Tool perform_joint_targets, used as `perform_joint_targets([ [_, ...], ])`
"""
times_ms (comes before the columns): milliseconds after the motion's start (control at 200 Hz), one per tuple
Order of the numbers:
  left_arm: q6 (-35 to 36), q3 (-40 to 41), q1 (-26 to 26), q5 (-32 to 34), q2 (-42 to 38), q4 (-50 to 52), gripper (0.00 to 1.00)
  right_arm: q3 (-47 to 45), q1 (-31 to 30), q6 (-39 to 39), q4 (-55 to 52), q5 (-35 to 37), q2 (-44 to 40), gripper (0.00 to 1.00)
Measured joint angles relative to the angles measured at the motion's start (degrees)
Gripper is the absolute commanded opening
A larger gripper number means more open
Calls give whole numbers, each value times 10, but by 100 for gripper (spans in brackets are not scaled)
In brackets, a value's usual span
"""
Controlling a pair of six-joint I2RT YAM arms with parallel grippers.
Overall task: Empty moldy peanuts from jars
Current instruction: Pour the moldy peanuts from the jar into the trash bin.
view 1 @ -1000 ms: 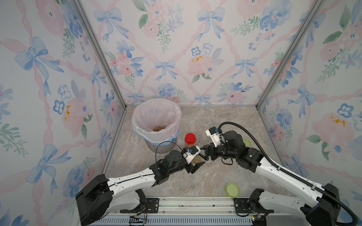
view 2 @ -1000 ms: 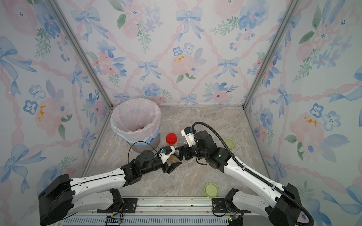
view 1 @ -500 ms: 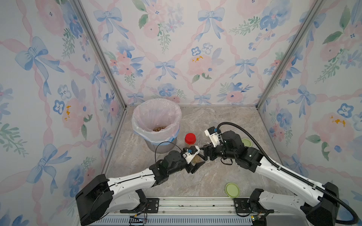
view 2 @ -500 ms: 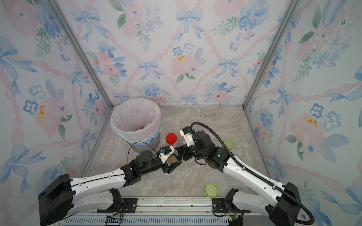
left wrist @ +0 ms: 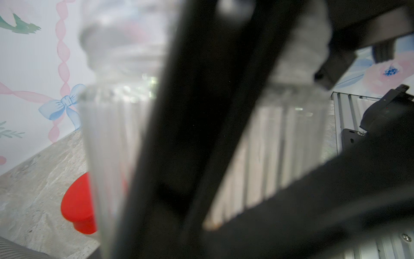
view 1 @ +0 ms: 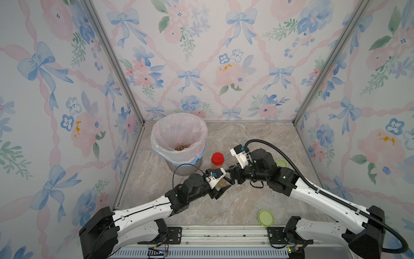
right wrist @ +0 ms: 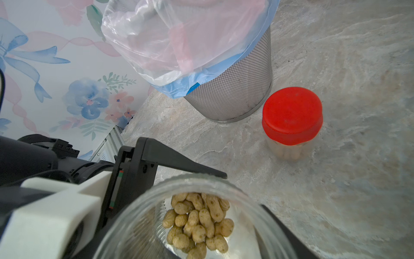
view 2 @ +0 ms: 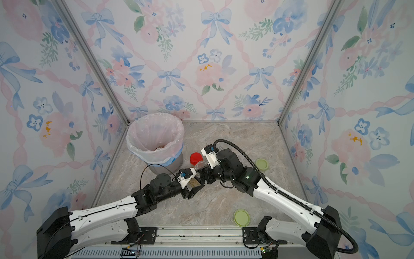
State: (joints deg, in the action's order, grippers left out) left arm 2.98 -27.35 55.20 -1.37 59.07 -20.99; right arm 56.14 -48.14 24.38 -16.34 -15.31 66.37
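The left end effector (view 1: 225, 182) has its jaws widely spread and closed on the ribbed wall of the open jar (right wrist: 134, 226). One black finger lies along the far side of the rim in the right wrist view, and the left wrist view is filled with blurred glass. The right end effector (view 1: 230, 178) meets the same jar from the opposite side, its jaws also widely spread. The frames do not show whether it clamps the jar or only touches it.

The jar stands close to upright with its mouth up, and the moldy peanuts (right wrist: 199, 222) lie in a loose heap at its bottom. I cannot tell whether its base rests on the bench (view 1: 235, 206) or is lifted off it.

The next move, as I judge it, is a tip over the bin (view 1: 154, 136). The bin is near the jar, farther back and on the left arm's side, so the left arm is the nearer one. The jar's long axis would have to swing from vertical toward that rim.

The red-lidded jar (view 1: 217, 158) stands closed just beside the bin, between it and the right end effector. Two green lids (view 1: 266, 217) lie apart on the bench.
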Motion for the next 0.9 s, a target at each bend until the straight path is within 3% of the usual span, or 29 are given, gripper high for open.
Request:
perform_joint_targets([
  [130,8,-11,0,7,-10,21,0,16,0,-5,-10,-6,5,87],
  [305,32,-36,-1,34,-17,61,0,46,3,-12,-43,17,12,97],
  [480,56,-63,-3,45,-24,106,0,63,17,-19,-58,22,12,99],
  [900,80,-111,-34,22,-39,156,0,64,82,-7,2,-54,11,98],
])
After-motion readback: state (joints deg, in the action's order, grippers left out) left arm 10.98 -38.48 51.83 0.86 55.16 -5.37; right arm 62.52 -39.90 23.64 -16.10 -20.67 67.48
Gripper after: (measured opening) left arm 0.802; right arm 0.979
